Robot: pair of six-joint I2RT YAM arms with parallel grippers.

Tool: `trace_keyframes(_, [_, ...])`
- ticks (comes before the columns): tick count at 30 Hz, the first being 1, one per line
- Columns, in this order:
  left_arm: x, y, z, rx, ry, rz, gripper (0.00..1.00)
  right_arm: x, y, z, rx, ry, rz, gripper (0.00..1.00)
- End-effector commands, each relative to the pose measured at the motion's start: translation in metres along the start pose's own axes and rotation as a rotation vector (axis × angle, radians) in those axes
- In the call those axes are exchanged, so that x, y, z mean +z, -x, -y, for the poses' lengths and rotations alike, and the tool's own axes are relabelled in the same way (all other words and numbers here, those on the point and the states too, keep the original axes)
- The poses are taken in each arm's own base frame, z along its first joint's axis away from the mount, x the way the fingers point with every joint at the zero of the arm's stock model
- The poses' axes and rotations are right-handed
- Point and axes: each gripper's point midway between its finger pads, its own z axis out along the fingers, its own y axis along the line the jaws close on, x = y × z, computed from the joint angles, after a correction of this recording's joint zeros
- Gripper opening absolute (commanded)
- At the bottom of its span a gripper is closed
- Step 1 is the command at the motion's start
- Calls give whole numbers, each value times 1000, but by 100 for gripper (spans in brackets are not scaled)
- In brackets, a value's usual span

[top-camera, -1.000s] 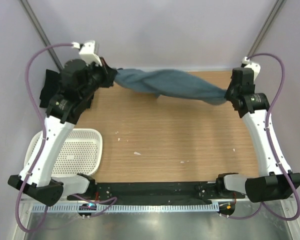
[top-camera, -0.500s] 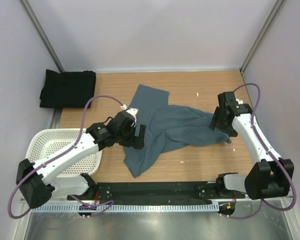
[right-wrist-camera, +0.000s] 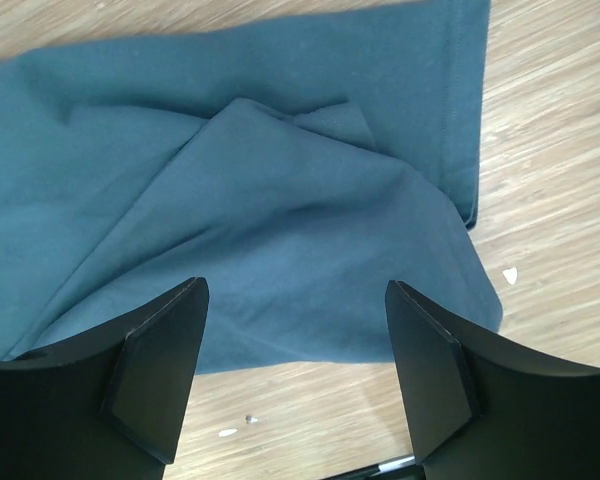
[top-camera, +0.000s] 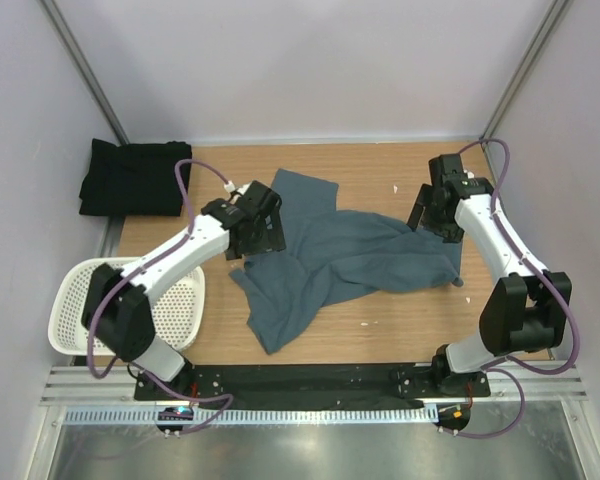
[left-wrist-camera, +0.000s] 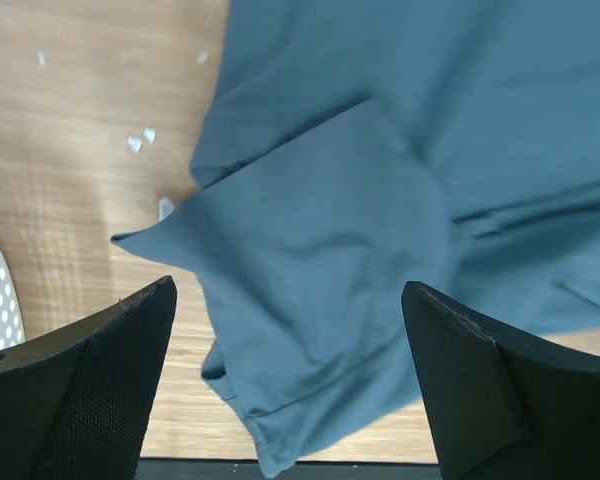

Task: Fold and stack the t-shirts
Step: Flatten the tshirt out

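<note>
Near left: white basket (top-camera: pixel 188 305). Mid-table: I see the blue-grey shirt (top-camera: pixel 350 255) lying rumpled, my left gripper (left-wrist-camera: pixel 288 290) and right gripper (right-wrist-camera: pixel 295 288) above its two ends, jaws apart, holding nothing. Far left: black shirt (top-camera: pixel 135 178), folded

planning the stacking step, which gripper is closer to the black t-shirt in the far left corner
Left. The left gripper hovers over the blue-grey t-shirt at its left side, a short way from the black t-shirt. The right gripper is over the blue-grey one's opposite end, much farther off.
</note>
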Motion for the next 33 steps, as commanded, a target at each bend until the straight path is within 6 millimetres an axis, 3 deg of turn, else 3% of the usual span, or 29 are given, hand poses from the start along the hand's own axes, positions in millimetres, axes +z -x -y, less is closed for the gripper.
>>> trace_keyframes(1, [16,-18,-18,-101,108,-72,94,3,2,-6,12,36,19,77])
trace_keyframes(4, [32,-29,-25,-143,98,-104,93,6,-4,-2,10,27,11,77])
trace_keyframes(8, [33,-34,-42,-187,113,-121,93,8,-9,-3,1,26,-10,77])
trace_keyframes(14, [38,-43,-52,-261,65,-83,91,21,-6,-7,-21,23,-20,77])
trace_keyframes(15, [41,-37,-48,-291,42,-45,91,22,-5,-7,-22,22,-24,77])
trace_keyframes(22, [57,-34,-75,-344,85,-32,87,19,1,-6,-32,15,-11,76])
trace_keyframes(27, [71,-22,-70,-315,49,33,80,18,-3,-2,-31,2,-4,76])
trace_keyframes(33, [81,-21,-72,-312,45,45,71,16,1,-1,-28,-8,5,75])
